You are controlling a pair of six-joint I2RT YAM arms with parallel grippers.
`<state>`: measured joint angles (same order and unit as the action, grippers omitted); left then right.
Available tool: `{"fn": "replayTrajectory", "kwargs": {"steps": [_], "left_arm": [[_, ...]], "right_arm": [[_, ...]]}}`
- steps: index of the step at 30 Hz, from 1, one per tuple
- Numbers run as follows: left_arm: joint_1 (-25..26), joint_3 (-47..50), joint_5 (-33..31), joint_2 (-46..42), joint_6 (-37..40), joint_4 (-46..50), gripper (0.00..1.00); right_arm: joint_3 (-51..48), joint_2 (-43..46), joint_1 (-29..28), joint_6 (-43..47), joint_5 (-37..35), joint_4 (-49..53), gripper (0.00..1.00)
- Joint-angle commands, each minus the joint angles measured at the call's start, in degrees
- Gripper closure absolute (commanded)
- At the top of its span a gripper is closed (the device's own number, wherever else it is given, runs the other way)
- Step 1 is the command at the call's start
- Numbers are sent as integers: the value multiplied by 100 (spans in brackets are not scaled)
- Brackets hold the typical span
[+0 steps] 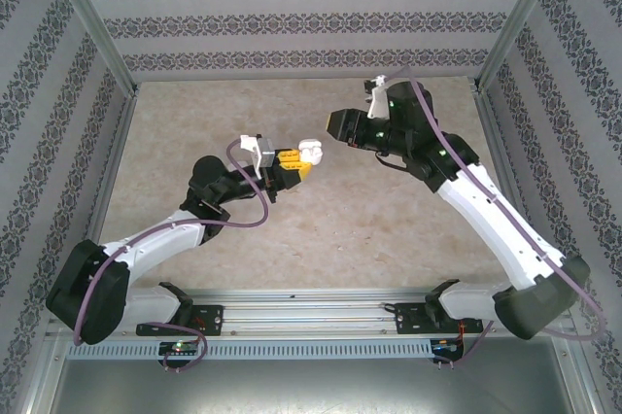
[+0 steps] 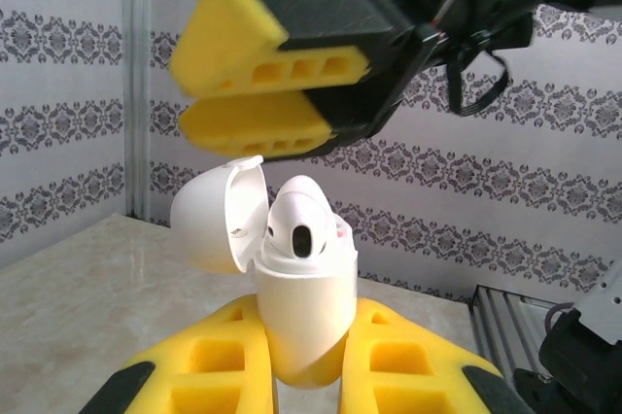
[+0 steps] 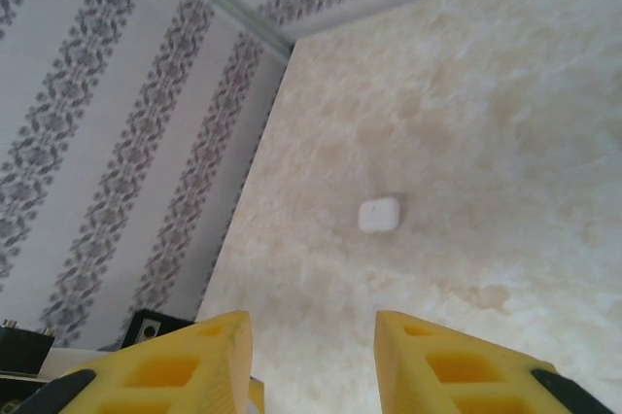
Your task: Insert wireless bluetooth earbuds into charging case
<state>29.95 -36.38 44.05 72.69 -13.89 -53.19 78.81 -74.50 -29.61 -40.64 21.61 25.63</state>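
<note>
Walls [image 1: 311, 25]: patterned panels are closing in the table on the left, back and right, with metal posts [image 1: 92, 20] running up the corners
Table [image 1: 389, 229]: a pale marbled top is lying bare across most of its width, leaving open room along every wall edge; a metal rail [image 1: 311, 302] is bordering the near side
Right arm [image 1: 496, 220]: reaching from the near right corner up and over toward the middle, passing close to the right wall
Left arm [image 1: 165, 234]: stretching from the near left corner to the middle, passing close to the left wall
Right gripper [image 3: 311, 327]: standing released, its yellow fingers apart with nothing between them and the table showing through the gap; it is hovering just above the lifted case, a thin gap showing under its lower finger
Left gripper [image 1: 303, 163]: clenching the open case by its body, raised above the table's middle
Open case [image 2: 306, 307]: sitting upright between the left fingers, its lid [image 2: 219, 215] hanging back to the left
Closed case [image 3: 379, 215]: lying flat on bare table, well apart from the wall edge
Earbud [image 2: 296, 224]: sitting in the open case's top, its head poking above the rim; whether it is fully seated I cannot tell
</note>
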Motion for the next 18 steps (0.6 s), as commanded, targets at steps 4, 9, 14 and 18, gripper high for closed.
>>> {"fn": "replayTrajectory", "kwargs": {"steps": [4,9,14,18], "left_arm": [[29,-338,395,206,-35,37,100],[36,-422,444,340,-111,14,100],[27,-451,305,485,-419,4,100],[15,-353,78,536,-665,-189,100]], "right_arm": [[25,-448,73,-372,1854,-240,69],[-124,-506,29,-339,2312,-403,74],[-498,-359,29,-448,2770,-852,75],[-644,-183,61,-196,2731,-608,75]]}}
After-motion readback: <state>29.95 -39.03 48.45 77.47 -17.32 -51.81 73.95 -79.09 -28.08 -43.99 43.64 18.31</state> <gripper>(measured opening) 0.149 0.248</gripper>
